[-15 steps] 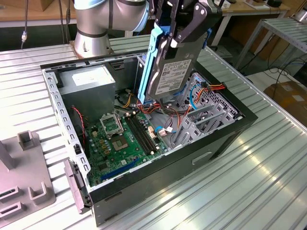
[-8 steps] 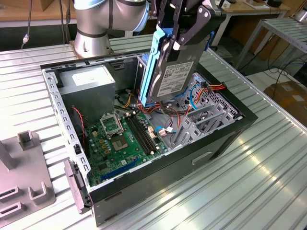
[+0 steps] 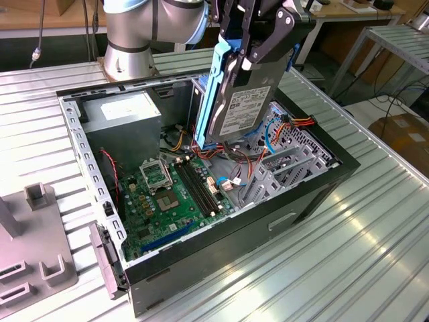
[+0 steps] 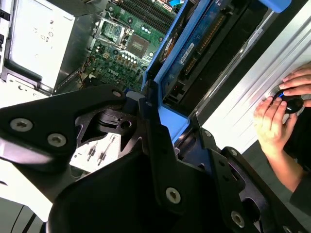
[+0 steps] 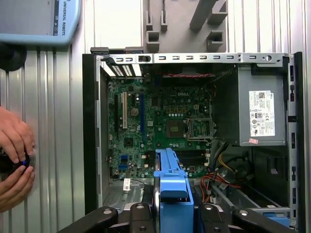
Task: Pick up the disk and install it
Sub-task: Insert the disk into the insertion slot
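The disk [image 3: 242, 102] is a silver hard drive with a white label and a blue plastic frame. It hangs tilted on edge above the back right part of the open computer case [image 3: 75, 137]. My gripper [image 3: 251, 62] is shut on the disk from above, its black fingers clamping the upper end. In the second wrist view the disk [image 4: 197, 46] runs away from the gripper [image 4: 160, 128] over the motherboard. In the first wrist view the blue frame of the disk [image 5: 172, 182] rises from the gripper [image 5: 171, 213] over the case's near side.
Inside the case lie a green motherboard [image 3: 167, 194], a grey power supply box [image 3: 124, 121] with a white sticker, and loose red and orange cables [image 3: 295, 124]. A grey fixture [image 3: 33, 248] stands on the exterior view's left. A person's hands [image 5: 14, 162] rest on the table beside the case.
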Robot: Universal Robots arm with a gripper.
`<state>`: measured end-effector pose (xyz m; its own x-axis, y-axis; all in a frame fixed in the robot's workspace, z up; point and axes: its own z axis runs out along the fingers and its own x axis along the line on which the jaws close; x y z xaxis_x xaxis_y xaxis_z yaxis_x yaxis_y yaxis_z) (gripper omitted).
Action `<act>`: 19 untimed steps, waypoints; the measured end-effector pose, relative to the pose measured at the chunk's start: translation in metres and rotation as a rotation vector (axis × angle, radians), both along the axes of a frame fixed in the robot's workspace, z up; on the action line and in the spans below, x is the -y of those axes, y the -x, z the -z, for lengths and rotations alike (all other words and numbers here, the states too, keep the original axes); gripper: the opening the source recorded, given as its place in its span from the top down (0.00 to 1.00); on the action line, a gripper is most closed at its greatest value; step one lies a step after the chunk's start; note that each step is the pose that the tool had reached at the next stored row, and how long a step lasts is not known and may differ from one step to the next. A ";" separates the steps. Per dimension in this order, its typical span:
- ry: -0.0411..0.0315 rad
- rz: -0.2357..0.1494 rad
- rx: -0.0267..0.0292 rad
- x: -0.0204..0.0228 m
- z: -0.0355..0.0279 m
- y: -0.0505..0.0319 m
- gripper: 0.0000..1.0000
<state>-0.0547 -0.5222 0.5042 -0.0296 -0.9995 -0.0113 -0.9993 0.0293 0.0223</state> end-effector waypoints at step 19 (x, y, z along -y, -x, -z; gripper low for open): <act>0.0004 0.000 0.0000 0.0000 0.0008 -0.0469 0.63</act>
<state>-0.0078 -0.5222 0.5034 -0.0295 -0.9995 -0.0109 -0.9993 0.0293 0.0223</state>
